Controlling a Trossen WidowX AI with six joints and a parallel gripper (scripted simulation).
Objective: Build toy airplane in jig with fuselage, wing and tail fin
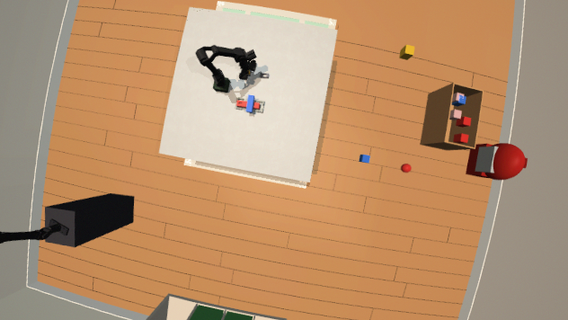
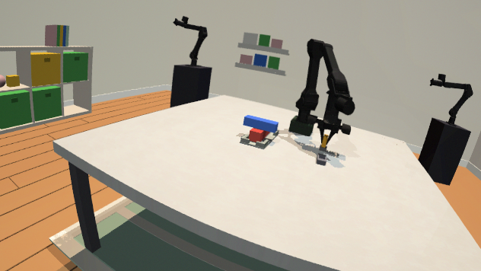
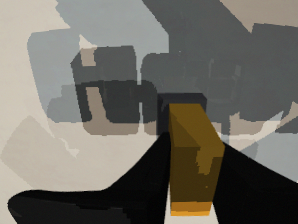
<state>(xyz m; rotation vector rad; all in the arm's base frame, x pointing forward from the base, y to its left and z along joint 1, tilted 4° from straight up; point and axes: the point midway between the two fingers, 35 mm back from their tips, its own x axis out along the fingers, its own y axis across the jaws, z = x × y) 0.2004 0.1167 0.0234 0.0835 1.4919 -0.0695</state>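
Note:
The red fuselage (image 1: 241, 104) (image 2: 256, 135) lies in the grey jig cradle (image 2: 262, 145). The blue wing (image 1: 250, 103) (image 2: 260, 123) lies crosswise on top of the fuselage; how deep its tab sits is hidden. The orange-yellow tail fin (image 2: 324, 141) (image 3: 195, 170) stands upright at the small dark grey holder (image 1: 265, 75) (image 2: 321, 157), apart from the jig. My gripper (image 2: 325, 143) (image 3: 184, 139) is shut on the tail fin, with a black finger on each side. Whether the fin's lower end is still inside the holder is hard to tell.
The white table (image 1: 243, 148) (image 2: 213, 179) carries the arm's dark base (image 1: 221, 85) (image 2: 301, 126), which stands behind and between the jig and the holder. Shadows of the arm fall around the holder. Toy blocks and a box are on the floor, away from the table.

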